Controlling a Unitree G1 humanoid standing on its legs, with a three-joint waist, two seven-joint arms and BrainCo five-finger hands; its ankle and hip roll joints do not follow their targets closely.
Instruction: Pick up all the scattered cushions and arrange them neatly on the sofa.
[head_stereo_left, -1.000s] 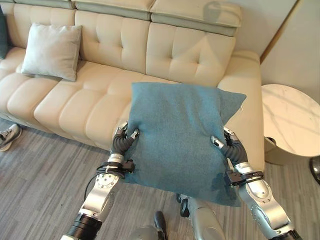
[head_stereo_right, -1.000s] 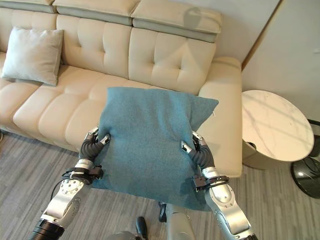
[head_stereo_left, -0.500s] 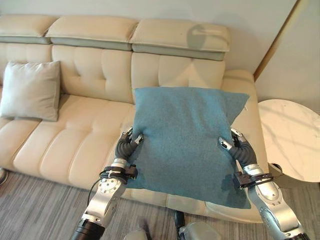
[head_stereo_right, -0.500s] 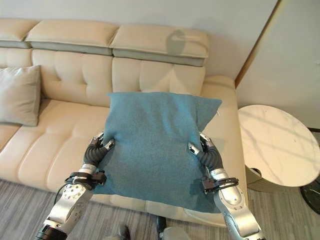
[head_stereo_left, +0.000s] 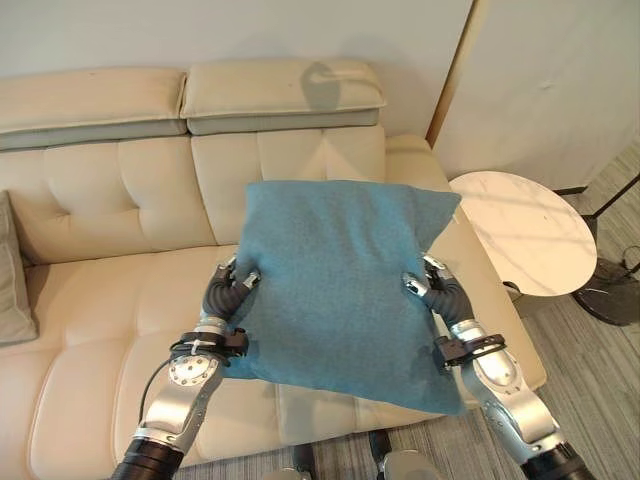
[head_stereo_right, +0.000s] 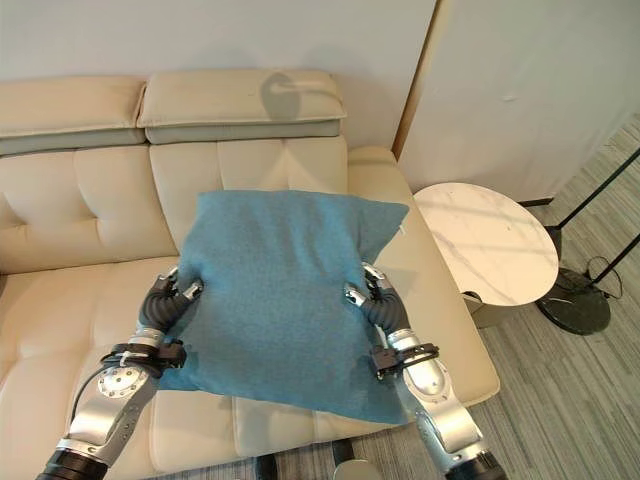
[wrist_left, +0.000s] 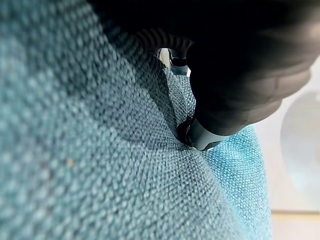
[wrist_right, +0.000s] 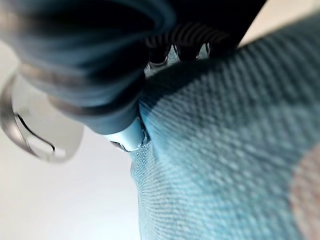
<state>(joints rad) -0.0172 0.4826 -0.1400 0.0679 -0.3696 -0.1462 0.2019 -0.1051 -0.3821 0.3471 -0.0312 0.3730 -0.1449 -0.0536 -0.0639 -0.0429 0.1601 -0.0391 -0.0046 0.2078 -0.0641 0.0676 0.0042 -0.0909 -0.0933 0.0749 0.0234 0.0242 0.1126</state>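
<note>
I hold teal cushion (head_stereo_left: 345, 275) over sofa (head_stereo_left: 110, 200) right seat, left hand (head_stereo_left: 228, 293) and right hand (head_stereo_left: 437, 291) pinching its edges. Not yet placed; grey cushion (head_stereo_left: 12, 290) sits far left.

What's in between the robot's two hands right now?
The blue cushion lies there, pinched at its sides by the left hand and right hand, above the sofa; the left eye view shows it.

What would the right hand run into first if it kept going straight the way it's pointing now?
Probably the cream leather sofa. The right hand, clamped on the square blue fabric cushion, points up and forward toward the tufted backrest. Depth is unclear, so it might meet the seat first.
</note>
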